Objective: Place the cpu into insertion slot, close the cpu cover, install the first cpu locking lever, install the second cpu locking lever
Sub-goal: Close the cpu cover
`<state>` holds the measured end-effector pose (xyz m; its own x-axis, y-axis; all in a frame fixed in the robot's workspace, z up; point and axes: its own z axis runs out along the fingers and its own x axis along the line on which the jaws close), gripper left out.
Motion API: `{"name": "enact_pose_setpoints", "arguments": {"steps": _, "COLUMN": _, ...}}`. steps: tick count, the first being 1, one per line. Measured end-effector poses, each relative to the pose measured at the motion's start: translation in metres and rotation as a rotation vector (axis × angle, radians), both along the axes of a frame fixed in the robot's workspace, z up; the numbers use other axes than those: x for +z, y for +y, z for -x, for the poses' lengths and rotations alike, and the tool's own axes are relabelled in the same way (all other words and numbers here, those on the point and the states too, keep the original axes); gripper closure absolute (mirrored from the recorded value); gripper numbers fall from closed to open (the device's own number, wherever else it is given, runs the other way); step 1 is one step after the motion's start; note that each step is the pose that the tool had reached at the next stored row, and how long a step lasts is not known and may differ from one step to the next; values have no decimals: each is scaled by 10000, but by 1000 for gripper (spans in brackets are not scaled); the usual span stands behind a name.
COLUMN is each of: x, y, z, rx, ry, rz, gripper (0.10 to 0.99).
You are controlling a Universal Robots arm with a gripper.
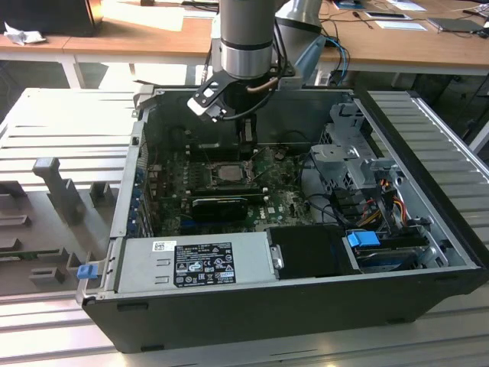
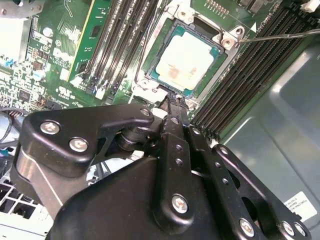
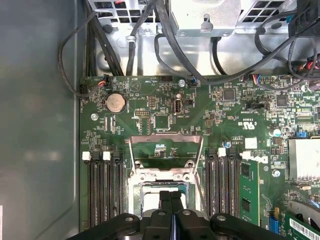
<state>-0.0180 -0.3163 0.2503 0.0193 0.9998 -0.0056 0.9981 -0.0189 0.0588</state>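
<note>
The cpu [image 2: 186, 62] lies flat in the motherboard's socket, silver top up, with a green rim around it; it is also visible in the exterior view [image 1: 227, 173] and the first wrist view [image 3: 149, 201]. The cpu cover [image 3: 165, 137] appears to stand raised on its hinge at the socket's far side, with bare board seen through its opening. A thin wire locking lever [image 2: 280, 35] sticks out from the socket's corner, unlatched. My gripper [image 2: 175, 101] [image 3: 170, 194] [image 1: 246, 157] hangs just over the cpu's near edge. Its two black fingers are shut together with nothing between them.
Black memory slots [image 3: 100, 190] flank the socket on both sides. Inside the open computer case are a black card [image 1: 220, 205], a grey power supply [image 1: 195, 264], a drive cage [image 1: 355, 164] and cable bundles [image 3: 165, 45]. The case wall [image 3: 40, 125] runs close beside the board.
</note>
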Motion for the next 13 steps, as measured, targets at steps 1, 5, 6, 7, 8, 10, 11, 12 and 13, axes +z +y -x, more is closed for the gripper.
{"name": "enact_pose_setpoints", "arguments": {"steps": 1, "x": 6, "y": 0, "z": -1, "rx": 0, "ry": -1, "rz": 0, "gripper": 980}}
{"name": "enact_pose_setpoints", "arguments": {"steps": 5, "x": 8, "y": 0, "z": -15, "rx": 0, "ry": 0, "rz": 3, "gripper": 980}}
{"name": "enact_pose_setpoints", "arguments": {"steps": 6, "x": 9, "y": 0, "z": -29, "rx": 1, "ry": 1, "rz": 3, "gripper": 980}}
{"name": "enact_pose_setpoints", "arguments": {"steps": 7, "x": 20, "y": 0, "z": -30, "rx": -1, "ry": 2, "rz": 5, "gripper": 980}}
{"name": "enact_pose_setpoints", "arguments": {"steps": 8, "x": 35, "y": 0, "z": -31, "rx": 0, "ry": 1, "rz": 3, "gripper": 980}}
{"name": "enact_pose_setpoints", "arguments": {"steps": 10, "x": 45, "y": 0, "z": -43, "rx": 1, "ry": -1, "rz": 0, "gripper": 980}}
{"name": "enact_pose_setpoints", "arguments": {"steps": 11, "x": 46, "y": 0, "z": -52, "rx": 0, "ry": 0, "rz": 1, "gripper": 980}}
{"name": "enact_pose_setpoints", "arguments": {"steps": 12, "x": 47, "y": 0, "z": -61, "rx": 1, "ry": 0, "rz": 2, "gripper": 980}}
{"name": "enact_pose_setpoints", "arguments": {"steps": 13, "x": 48, "y": 0, "z": -70, "rx": 1, "ry": 0, "rz": 3, "gripper": 980}}
